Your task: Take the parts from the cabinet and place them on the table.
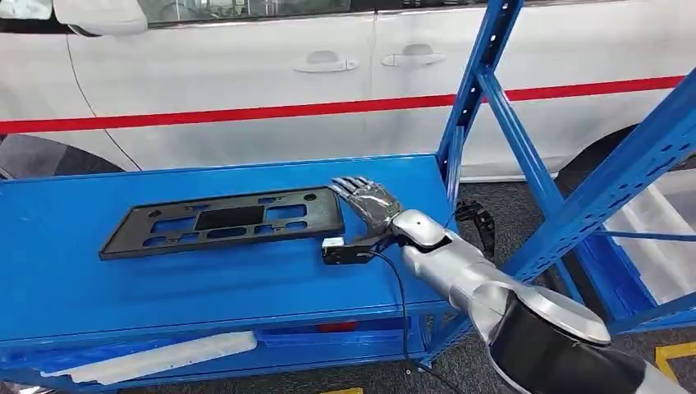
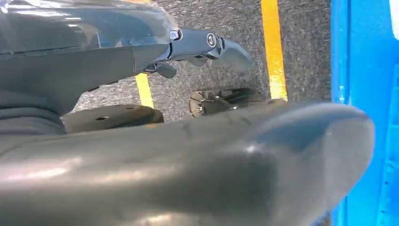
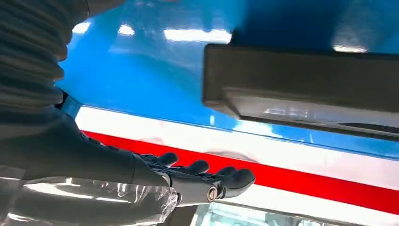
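A flat black plastic frame part [image 1: 226,222] with several cut-outs lies on the blue table [image 1: 205,291]. My right hand [image 1: 365,201] hovers just past the part's right end, fingers stretched out and apart, holding nothing. In the right wrist view the same fingers [image 3: 202,176] reach out bare, and the part's edge [image 3: 306,89] sits apart from them. My left hand [image 2: 197,160] hangs beside the table over the floor, its fingers straight and nothing in them.
A white car with a red stripe [image 1: 246,74] stands right behind the table. Blue rack uprights and braces [image 1: 509,123] rise at the table's right end. A white foam strip [image 1: 156,357] lies on the lower shelf. Yellow floor lines [image 2: 273,47] run beside the table.
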### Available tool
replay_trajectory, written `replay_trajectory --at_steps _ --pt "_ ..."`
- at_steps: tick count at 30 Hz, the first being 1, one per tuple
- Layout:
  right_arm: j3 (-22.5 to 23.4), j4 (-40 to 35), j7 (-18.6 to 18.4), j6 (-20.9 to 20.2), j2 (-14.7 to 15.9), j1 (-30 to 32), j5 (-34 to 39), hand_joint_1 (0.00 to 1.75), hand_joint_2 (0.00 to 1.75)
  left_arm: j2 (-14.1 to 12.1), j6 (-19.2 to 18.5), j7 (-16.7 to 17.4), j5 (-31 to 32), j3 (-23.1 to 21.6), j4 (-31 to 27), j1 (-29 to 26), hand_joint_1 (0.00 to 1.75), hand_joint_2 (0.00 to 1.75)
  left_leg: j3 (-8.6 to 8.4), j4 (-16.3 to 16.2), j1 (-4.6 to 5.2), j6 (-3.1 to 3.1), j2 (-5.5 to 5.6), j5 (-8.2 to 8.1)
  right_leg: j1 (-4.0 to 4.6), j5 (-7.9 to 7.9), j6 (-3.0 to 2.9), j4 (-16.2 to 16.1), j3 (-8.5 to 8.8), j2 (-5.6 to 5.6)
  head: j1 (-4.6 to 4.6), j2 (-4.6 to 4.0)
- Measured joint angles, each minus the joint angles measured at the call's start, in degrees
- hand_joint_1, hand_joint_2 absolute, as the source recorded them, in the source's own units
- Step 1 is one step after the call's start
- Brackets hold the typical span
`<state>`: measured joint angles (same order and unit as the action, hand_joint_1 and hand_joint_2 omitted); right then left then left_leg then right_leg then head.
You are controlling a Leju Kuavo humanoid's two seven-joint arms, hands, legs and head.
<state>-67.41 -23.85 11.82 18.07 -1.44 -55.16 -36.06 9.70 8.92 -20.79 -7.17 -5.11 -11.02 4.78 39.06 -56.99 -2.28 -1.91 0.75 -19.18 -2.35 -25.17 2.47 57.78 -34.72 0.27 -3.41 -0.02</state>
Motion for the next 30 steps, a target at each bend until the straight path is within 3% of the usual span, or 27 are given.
replay_trajectory --at_steps 10,12,20,30 --pt "0.0 0.0 -1.0 -0.5 -1.1 0.0 -1.0 0.0 1.75 0.0 -0.9 -0.8 -0.7 0.8 0.0 0.2 0.0 0.0 -0.03 0.0 0.0 0.0 -0.14 0.0 0.0 0.02 -0.01 0.0 0.0 0.11 0.0 0.0" --pt "-0.1 0.3 -2.8 -3.2 -4.7 -0.6 -3.2 0.0 1.75 0.3 -1.0 0.0 0.0 0.9 0.0 0.4 0.0 0.0 -0.03 0.0 0.0 -0.01 -0.26 -0.01 0.01 0.04 -0.04 0.0 -0.05 0.21 0.0 0.0" --pt "-1.2 1.4 -4.8 -4.4 -10.5 -0.7 -6.2 0.0 1.75 0.7 -1.2 0.2 0.1 0.9 0.0 0.8 0.0 0.0 0.03 0.0 -0.01 -0.02 -0.28 -0.02 0.02 0.02 -0.06 0.0 -0.12 0.21 0.0 0.0" --pt "-1.7 2.5 -5.9 -4.4 -12.3 -0.7 -6.8 0.0 1.75 0.8 -0.9 1.1 0.7 0.9 0.0 0.6 0.0 0.0 0.06 0.0 -0.01 -0.06 -0.27 -0.05 0.01 0.01 -0.05 0.0 -0.15 0.2 0.0 0.0"
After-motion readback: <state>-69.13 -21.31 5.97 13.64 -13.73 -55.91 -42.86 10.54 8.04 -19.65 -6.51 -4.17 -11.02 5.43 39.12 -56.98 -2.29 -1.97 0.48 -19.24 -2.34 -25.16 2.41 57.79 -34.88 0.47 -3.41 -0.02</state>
